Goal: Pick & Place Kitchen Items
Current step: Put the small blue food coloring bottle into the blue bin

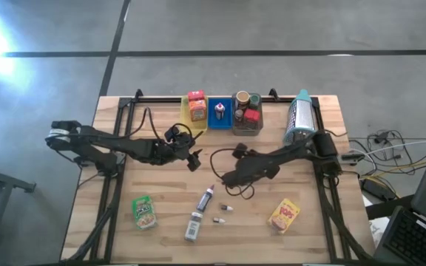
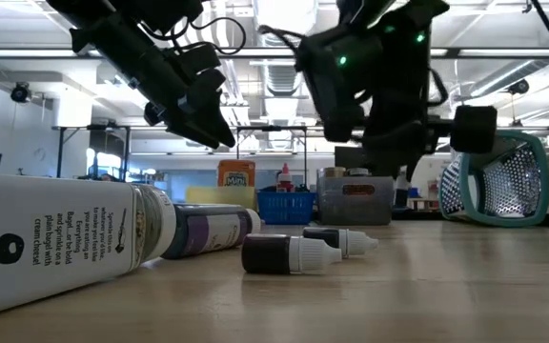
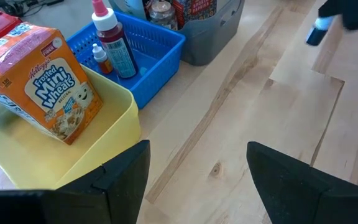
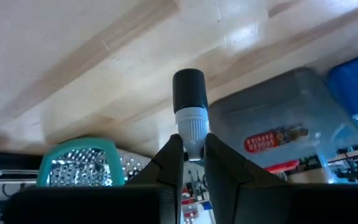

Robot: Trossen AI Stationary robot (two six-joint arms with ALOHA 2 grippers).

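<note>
Right wrist view: right gripper (image 4: 190,155) is pinching a vial (image 4: 189,112); left gripper (image 3: 197,171) is hanging spread beside the yellow tray (image 3: 114,118).

- The high view looks straight down on the whole wooden table (image 1: 161,236) from well above.
- The low view sits at table-top height, very close to a lying white bottle (image 2: 55,243), and faces level across to the trays.
- The left wrist view looks down and forward, close to the yellow tray (image 3: 73,155) and blue tray (image 3: 160,46).
- The right wrist view faces the grey tray (image 4: 278,124).
- All four views share the trays.
</note>
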